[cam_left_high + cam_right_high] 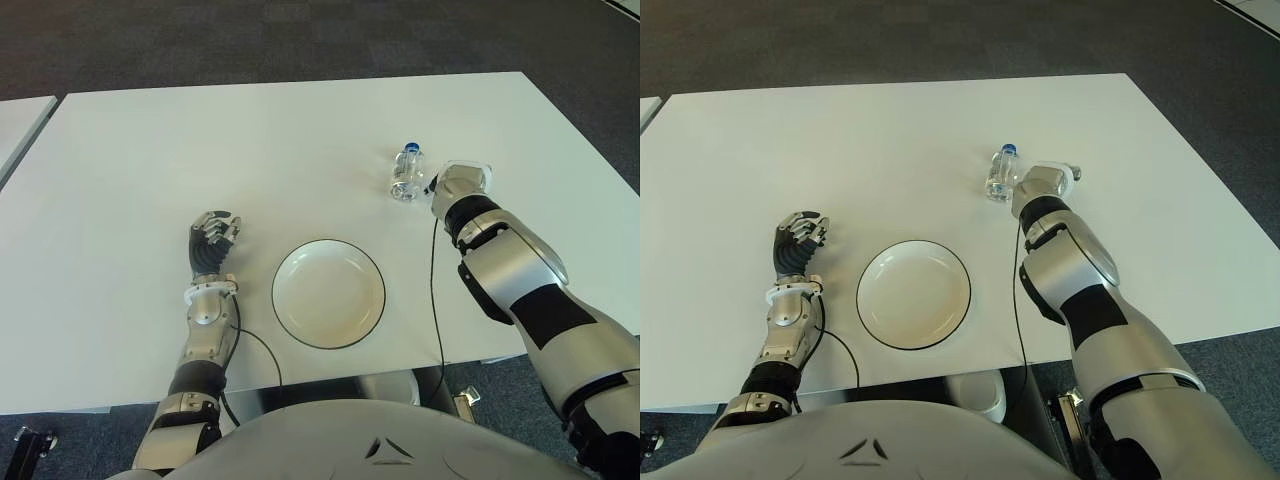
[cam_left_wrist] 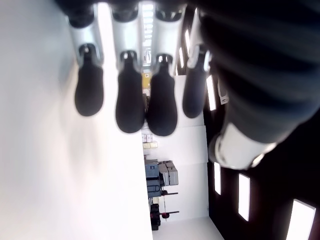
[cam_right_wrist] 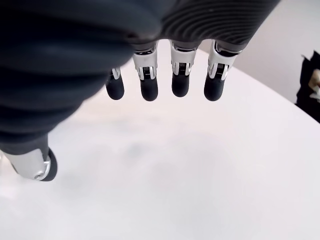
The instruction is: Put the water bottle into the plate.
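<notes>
The water bottle, clear with a blue cap, is standing upright on the white surface, at about one o'clock from the plate and well apart from it. The right hand is hovering just beside the bottle, at its three o'clock side; whether the two are touching cannot be told. In the right wrist view its fingers are hanging straight and spread, with the thumb held apart, and they are holding nothing. The plate, white with a dark rim, is lying near the surface's near edge and is carrying nothing. The left hand is showing at the plate's nine o'clock side, its fingers curled, gripping nothing.
</notes>
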Robot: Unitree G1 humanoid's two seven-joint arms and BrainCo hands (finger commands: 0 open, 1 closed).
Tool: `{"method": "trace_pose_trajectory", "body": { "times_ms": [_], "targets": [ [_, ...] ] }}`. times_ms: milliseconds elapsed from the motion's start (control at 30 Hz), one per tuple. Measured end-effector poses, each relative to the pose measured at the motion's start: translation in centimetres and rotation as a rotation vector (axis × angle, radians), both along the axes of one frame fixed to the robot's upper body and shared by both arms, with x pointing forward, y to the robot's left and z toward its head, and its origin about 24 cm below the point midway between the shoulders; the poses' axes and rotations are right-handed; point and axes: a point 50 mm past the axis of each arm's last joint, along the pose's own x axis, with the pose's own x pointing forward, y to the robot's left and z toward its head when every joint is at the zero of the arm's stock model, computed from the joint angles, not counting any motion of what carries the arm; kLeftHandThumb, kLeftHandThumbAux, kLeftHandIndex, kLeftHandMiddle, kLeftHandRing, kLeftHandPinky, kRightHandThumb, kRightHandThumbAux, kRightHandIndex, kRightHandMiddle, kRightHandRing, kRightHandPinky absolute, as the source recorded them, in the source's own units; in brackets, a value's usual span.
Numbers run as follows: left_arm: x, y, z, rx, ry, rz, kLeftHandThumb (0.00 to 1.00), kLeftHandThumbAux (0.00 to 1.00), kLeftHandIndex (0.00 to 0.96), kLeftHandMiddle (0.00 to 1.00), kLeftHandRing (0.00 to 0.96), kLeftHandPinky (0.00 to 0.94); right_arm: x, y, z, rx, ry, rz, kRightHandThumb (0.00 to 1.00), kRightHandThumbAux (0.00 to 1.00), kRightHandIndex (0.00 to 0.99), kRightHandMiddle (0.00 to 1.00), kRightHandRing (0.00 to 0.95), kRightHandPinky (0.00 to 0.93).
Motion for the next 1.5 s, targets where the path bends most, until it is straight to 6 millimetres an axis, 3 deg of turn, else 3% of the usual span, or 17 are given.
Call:
{"method": "trace_pose_trajectory", "body": {
  "times_ms": [200, 667, 1067, 1500],
  "targets": [
    [0.1, 0.0, 0.1, 0.001, -0.003, -0.002, 0.708, 0.712, 0.436, 0.689, 0.667, 0.638, 0.7, -0.1, 1.7, -0.023, -0.015, 0.044, 0.398, 0.417, 0.000, 0.000, 0.000, 0.000],
    [0.1, 0.0, 0.1, 0.008, 0.008, -0.003, 0.709, 0.712, 0.436, 0.687, 0.668, 0.643, 0.8, -0.4, 2.1, -0.006, -0.068, 0.014, 0.425, 0.409, 0.000, 0.000, 0.000, 0.022],
    [0.0, 0.0, 0.2, 0.023, 0.018, -0.005, 0.709, 0.713, 0.436, 0.692, 0.673, 0.645, 1.0, -0.2, 3.2, 0.287, -0.340, -0.171, 0.426, 0.395, 0.000, 0.000, 0.000, 0.045],
    [0.1, 0.1, 0.3, 0.024, 0.021, -0.005, 0.709, 0.712, 0.436, 0.688, 0.667, 0.634, 1.3, 0.6, 3.7, 0.330, -0.382, -0.174, 0.426, 0.394, 0.000, 0.000, 0.000, 0.045]
  ]
}}
